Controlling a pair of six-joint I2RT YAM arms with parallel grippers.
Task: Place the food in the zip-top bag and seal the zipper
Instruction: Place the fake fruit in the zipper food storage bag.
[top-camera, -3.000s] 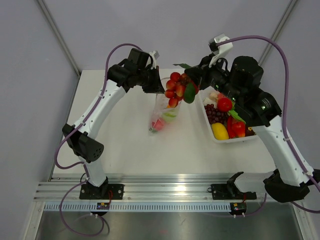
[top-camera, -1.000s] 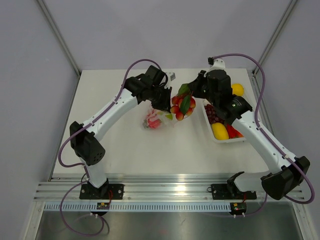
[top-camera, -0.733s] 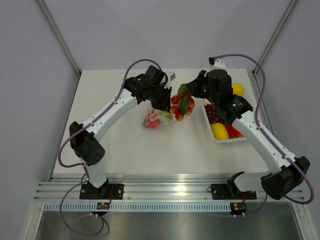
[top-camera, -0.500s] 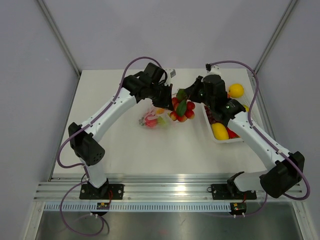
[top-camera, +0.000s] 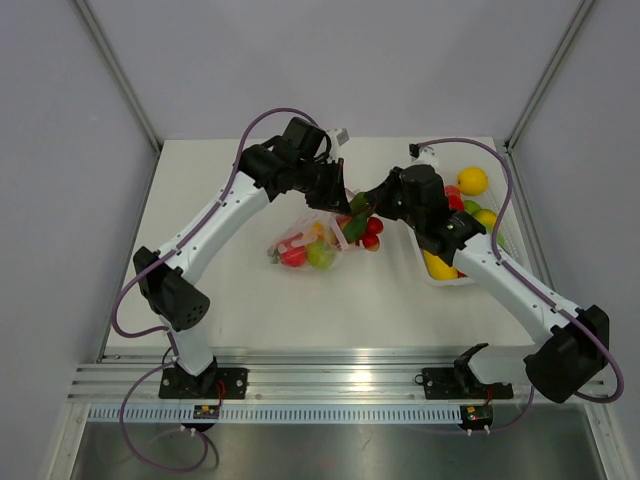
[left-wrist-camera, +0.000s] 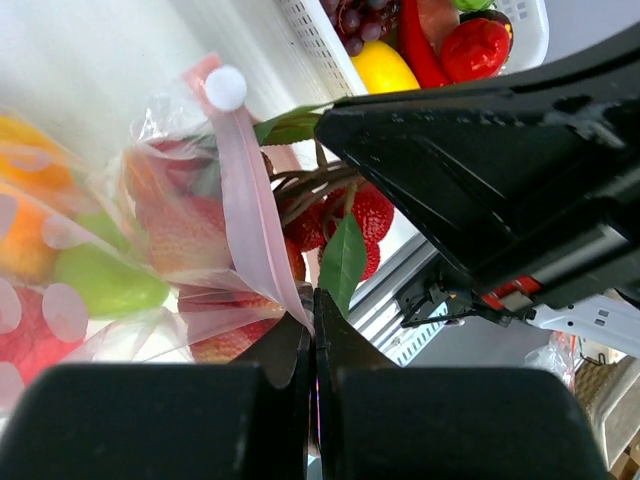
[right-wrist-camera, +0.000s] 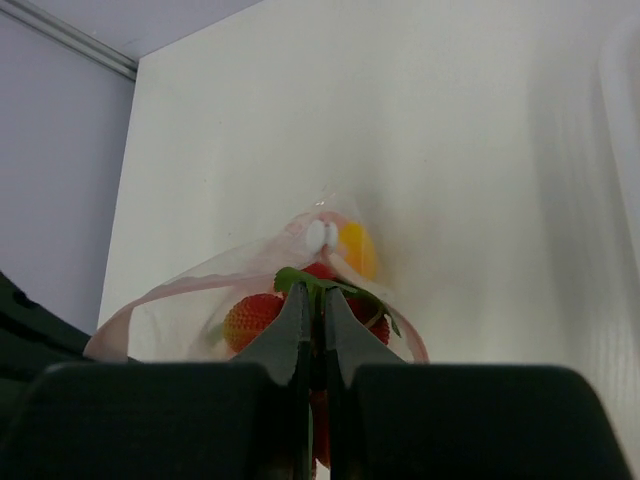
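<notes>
Clear bag (top-camera: 298, 244), one; left gripper (left-wrist-camera: 312, 312) pinches zipper (left-wrist-camera: 252, 205); right gripper (right-wrist-camera: 313, 300), one fruit bunch (left-wrist-camera: 372, 212).

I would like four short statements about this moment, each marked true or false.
1. The left gripper is shut on the zipper. True.
2. The right gripper is open and empty. False: it is shut on the red fruit bunch, by its stem.
3. The zip-top bag is empty. False: it holds several pieces of food.
4. A yellow fruit lies in the white tray. True.
</notes>
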